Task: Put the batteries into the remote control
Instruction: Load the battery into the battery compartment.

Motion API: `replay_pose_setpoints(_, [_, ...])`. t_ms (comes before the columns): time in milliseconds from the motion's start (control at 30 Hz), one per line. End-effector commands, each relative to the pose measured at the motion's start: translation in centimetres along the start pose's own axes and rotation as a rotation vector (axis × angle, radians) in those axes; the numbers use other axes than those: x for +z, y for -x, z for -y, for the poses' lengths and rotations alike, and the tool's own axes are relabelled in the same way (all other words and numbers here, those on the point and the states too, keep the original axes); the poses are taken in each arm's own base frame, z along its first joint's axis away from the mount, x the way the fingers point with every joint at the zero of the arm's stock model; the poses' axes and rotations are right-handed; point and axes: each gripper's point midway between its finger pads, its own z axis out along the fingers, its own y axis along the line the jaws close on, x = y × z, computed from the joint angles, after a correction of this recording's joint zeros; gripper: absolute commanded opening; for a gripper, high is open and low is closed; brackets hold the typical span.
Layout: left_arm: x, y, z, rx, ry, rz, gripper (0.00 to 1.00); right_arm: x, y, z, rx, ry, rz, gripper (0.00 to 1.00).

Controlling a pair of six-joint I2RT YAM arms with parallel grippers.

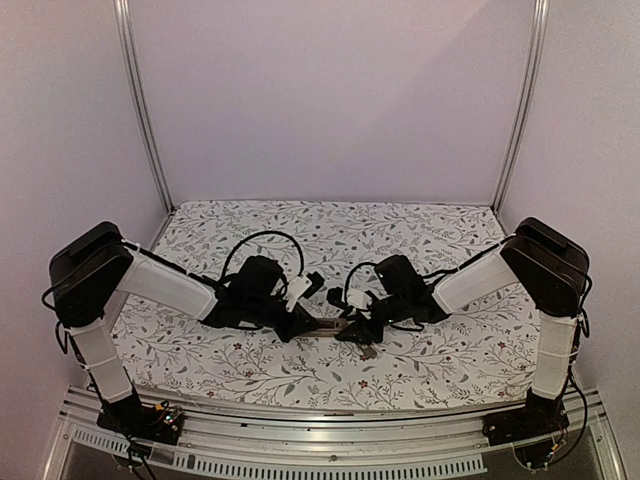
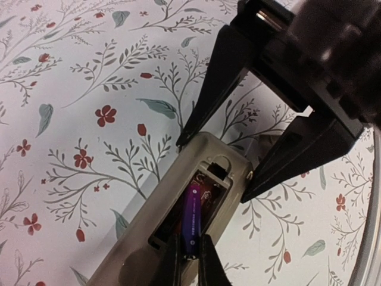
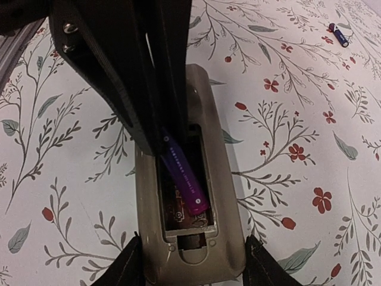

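Note:
The remote control [image 2: 134, 241] lies back-up on the floral cloth, its tan-grey back showing an open dark battery recess. My left gripper [image 2: 190, 249] is shut on a purple battery [image 2: 193, 214], which slants into that recess with its far end down inside. From the right wrist the same battery [image 3: 186, 179] hangs under the left fingers [image 3: 119, 89]. My right gripper [image 3: 191, 263] clamps the remote control [image 3: 229, 232] by both sides of its end. From above, both grippers [image 1: 310, 322] [image 1: 352, 328] meet over the remote [image 1: 328, 326]. A second battery [image 3: 340, 34], blue, lies loose on the cloth.
A small tan-grey piece [image 1: 368, 352] lies on the cloth just in front of the right gripper. The floral cloth [image 1: 330, 230] covers the table between white walls, with a metal rail [image 1: 300, 462] along the near edge.

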Motion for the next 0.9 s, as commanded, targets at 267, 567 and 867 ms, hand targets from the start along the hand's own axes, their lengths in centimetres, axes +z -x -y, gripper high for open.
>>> replay_pose_setpoints(267, [1.8, -0.9, -4.1, 0.007, 0.128, -0.016, 0.0, -0.4, 1.1, -1.1, -0.018, 0.051, 0.042, 0.28])
replay_pose_setpoints(567, [2.3, -1.1, -5.7, 0.027, 0.141, -0.029, 0.0, -0.5, 2.1, -2.3, -0.049, 0.128, 0.086, 0.34])
replay_pose_setpoints(867, [3.0, -2.8, -5.5, 0.097, 0.08, -0.083, 0.0, -0.6, 2.2, -1.5, 0.042, 0.196, 0.098, 0.56])
